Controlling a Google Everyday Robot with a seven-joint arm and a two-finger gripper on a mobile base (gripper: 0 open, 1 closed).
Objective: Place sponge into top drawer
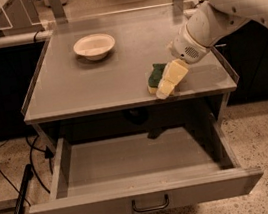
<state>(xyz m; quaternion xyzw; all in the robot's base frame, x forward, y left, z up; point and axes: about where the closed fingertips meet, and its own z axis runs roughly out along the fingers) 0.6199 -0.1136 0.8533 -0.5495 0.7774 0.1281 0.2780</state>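
Observation:
The sponge [155,76], dark green on top with pale yellow foam below, lies on the grey table top [94,80] near its front edge, right of centre. My gripper [167,84], cream-coloured on a white arm coming in from the upper right, is down at the sponge's right side and covers part of it. The top drawer [148,198] is pulled wide open below the table. Its inside is bare and its dark bar handle [150,205] sits at the centre of the front panel.
A cream round bowl [94,46] stands on the table's back left. A dark pole [18,208] and cables lie on the speckled floor to the left. A railing and office chairs stand behind the table.

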